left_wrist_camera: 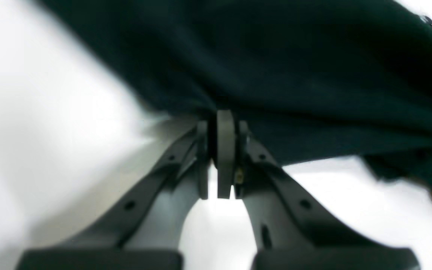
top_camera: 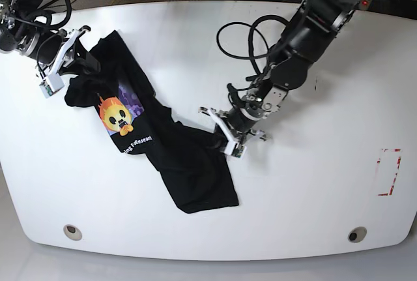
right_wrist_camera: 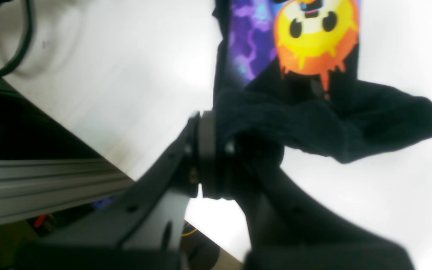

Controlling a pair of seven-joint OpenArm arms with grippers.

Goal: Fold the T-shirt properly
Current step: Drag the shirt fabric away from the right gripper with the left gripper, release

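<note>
One T-shirt point(top_camera: 166, 147), black, stretched in a crumpled diagonal band across the white table point(top_camera: 313, 183), printed face and white lettering upward. Two grippers, both clamped on that cloth: right gripper point(top_camera: 73, 59) pinching the bunched upper end near the table's far left edge, left gripper point(top_camera: 225, 136) pinching a fold at the middle. Two round holes point(top_camera: 73, 231) along the near table edge; one red mark point(top_camera: 389, 171) toward the right side
</note>
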